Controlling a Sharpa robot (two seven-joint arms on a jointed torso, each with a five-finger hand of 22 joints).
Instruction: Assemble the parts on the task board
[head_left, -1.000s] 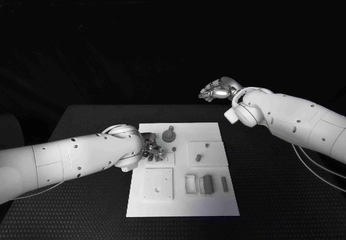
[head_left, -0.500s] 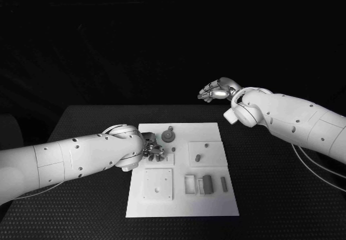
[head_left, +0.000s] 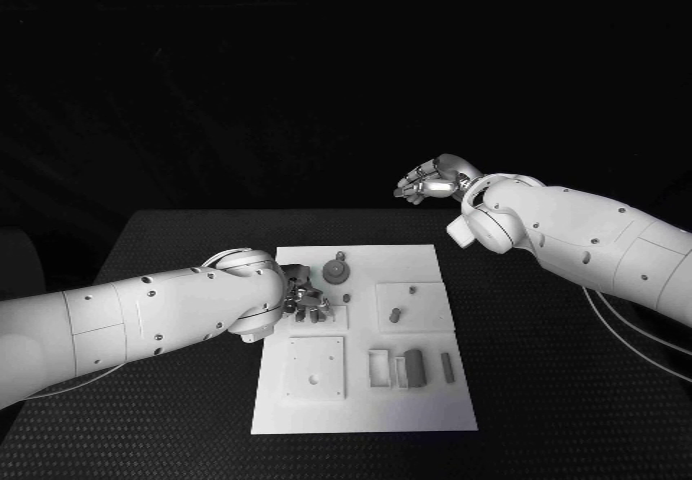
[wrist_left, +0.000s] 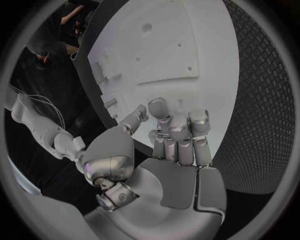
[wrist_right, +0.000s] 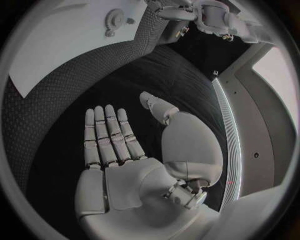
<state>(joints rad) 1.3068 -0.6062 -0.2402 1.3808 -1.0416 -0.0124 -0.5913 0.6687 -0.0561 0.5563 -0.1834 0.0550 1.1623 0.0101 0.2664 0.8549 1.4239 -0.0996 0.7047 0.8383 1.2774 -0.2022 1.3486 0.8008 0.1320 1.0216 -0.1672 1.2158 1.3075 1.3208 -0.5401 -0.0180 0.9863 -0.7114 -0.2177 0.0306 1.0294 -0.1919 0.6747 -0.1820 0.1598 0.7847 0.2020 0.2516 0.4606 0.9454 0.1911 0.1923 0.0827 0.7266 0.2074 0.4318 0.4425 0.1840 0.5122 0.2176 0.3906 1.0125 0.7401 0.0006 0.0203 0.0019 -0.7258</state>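
The left hand (head_left: 303, 300) hovers low over the task board (head_left: 418, 400), fingers curled, nothing visibly held. The right hand (wrist_right: 134, 150) hovers part open, empty. The small grey parts (head_left: 395, 315) look rigid and light; pinch them by their sides.

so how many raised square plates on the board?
2 clearly: one in the near-left part of the board, one right of centre. A third may sit under the left hand; its front edge and right end show.
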